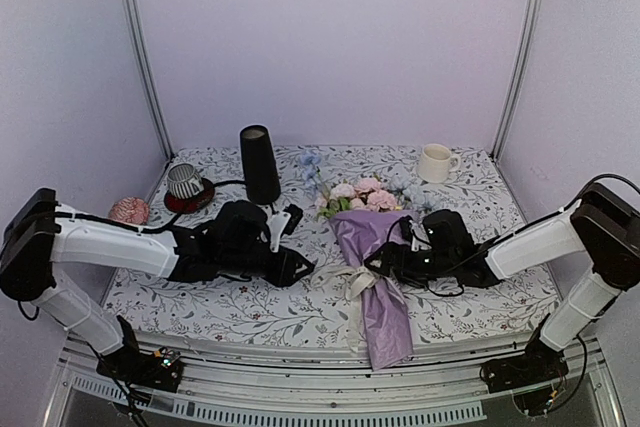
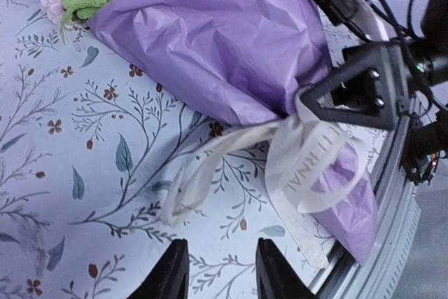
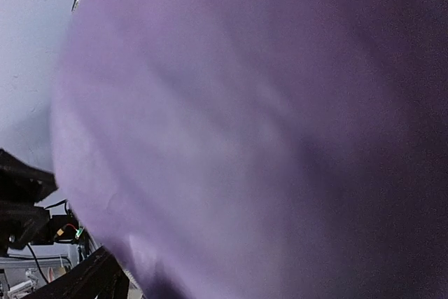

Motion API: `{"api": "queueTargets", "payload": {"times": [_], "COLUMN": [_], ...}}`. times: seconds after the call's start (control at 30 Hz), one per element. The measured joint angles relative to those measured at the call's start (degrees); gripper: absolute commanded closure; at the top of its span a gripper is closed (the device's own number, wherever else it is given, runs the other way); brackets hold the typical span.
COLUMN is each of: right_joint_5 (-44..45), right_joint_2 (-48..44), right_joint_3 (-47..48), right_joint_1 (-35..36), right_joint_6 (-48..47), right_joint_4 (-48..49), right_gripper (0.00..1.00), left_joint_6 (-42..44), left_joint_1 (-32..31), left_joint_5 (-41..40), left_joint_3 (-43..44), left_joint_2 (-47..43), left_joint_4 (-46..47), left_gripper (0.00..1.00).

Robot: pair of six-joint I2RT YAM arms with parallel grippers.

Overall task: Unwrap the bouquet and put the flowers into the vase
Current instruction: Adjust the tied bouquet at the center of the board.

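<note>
The bouquet [image 1: 375, 277] lies on the table in purple wrapping paper [image 2: 217, 40], with the flowers [image 1: 357, 194] pointing to the back. Its cream ribbon [image 2: 308, 166] sits at the narrow waist, and loose ends trail onto the cloth. My left gripper [image 2: 220, 271] stands open just short of those ends, with nothing between its fingers. My right gripper [image 1: 385, 259] is at the waist from the right. One black finger [image 2: 350, 92] rests against the paper there, and its own camera sees mostly purple paper. The black vase [image 1: 259, 164] stands upright at the back left.
A white mug [image 1: 435, 162] stands at the back right. A striped grey cup [image 1: 185, 180] sits on a red coaster at the back left, with a pink object [image 1: 128, 210] beside it. The bouquet's tip overhangs the table's front edge [image 1: 300, 339].
</note>
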Motion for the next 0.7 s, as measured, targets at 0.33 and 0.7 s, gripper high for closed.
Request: {"api": "queueTargets", "payload": {"times": [0.33, 0.7], "right_joint_5": [0.1, 2.8], "right_joint_2": [14.8, 8.7], "right_joint_3": [14.0, 10.6], "right_joint_1": [-0.5, -2.4], "right_joint_6": [3.5, -0.1], "right_joint_4": [3.7, 4.0], "right_gripper": [0.02, 0.01], "left_joint_6": [-2.8, -4.8], "left_joint_1": [-2.5, -6.8], "left_joint_5": [-2.8, -4.1], "left_joint_3": [-10.7, -13.2], "left_joint_2": [-11.1, -8.9], "left_joint_4": [3.8, 8.2], "left_gripper": [0.62, 0.62]}}
